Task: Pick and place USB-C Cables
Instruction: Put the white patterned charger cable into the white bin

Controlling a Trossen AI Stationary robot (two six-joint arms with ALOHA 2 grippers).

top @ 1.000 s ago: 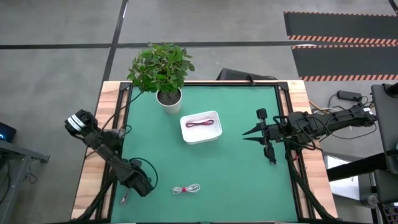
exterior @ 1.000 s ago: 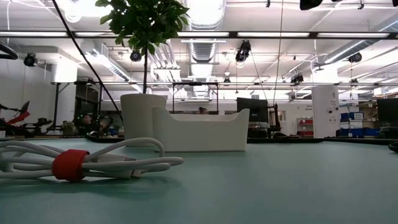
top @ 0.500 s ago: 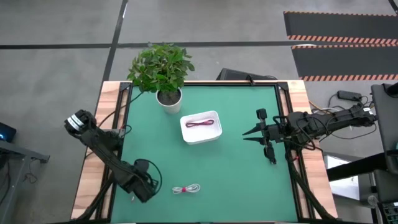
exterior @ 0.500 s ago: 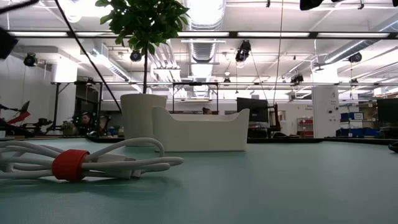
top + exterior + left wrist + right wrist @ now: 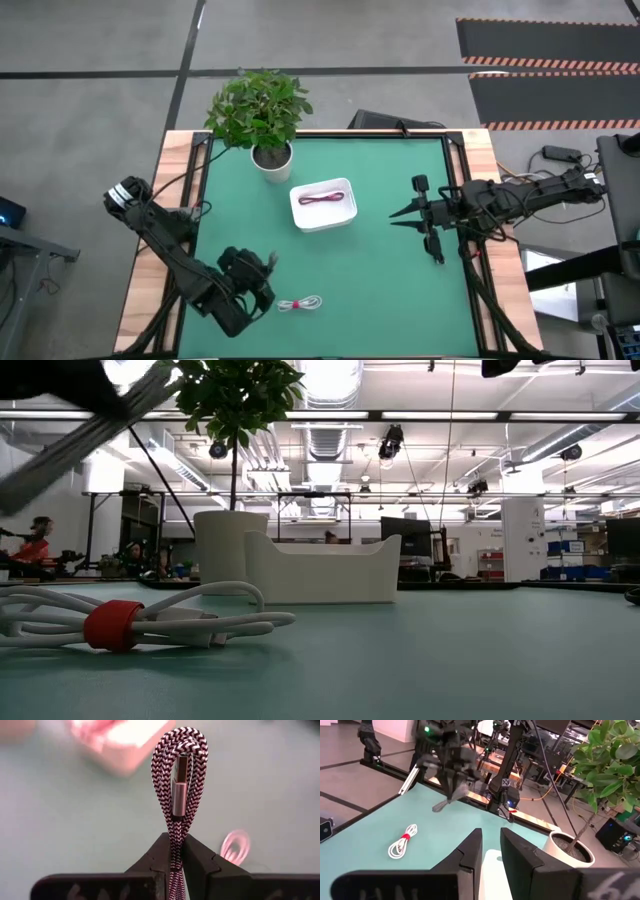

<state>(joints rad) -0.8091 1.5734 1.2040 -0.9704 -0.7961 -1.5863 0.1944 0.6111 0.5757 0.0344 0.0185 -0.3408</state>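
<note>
Table (image 5: 380, 290) of green mat lies under me, white tray (image 5: 324, 212) holding the dark red cable (image 5: 320, 198), my left gripper (image 5: 268, 262) pinched tight on the braided silver-grey cable (image 5: 178, 795) above the white red-tied cable (image 5: 301, 304), my right gripper (image 5: 396, 217) slightly parted, empty.

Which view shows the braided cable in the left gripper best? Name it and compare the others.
The left wrist view: the braided cable fills it, looped, metal plug visible, pinched in the left gripper. The right wrist view shows it small, dangling. The high view shows a speck; the low view shows it large but blurred.
</note>
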